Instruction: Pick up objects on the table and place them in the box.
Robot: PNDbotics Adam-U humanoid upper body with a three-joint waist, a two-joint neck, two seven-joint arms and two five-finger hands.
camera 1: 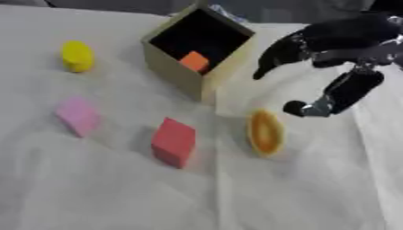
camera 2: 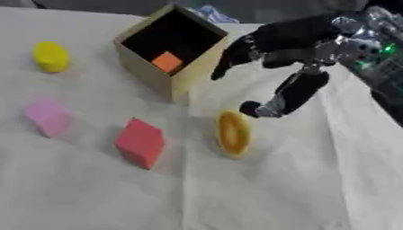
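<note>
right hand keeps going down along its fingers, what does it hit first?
Probably the orange oval piece, just below the right hand and its lower fingers. Depth is unclear; it could meet the cloth instead.

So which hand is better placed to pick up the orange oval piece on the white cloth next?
Right, probably. The robot's right hand hangs open just above and to the right of the orange oval piece, thumb tip near it, beside the tan open box. The left hand shows in neither view.
</note>
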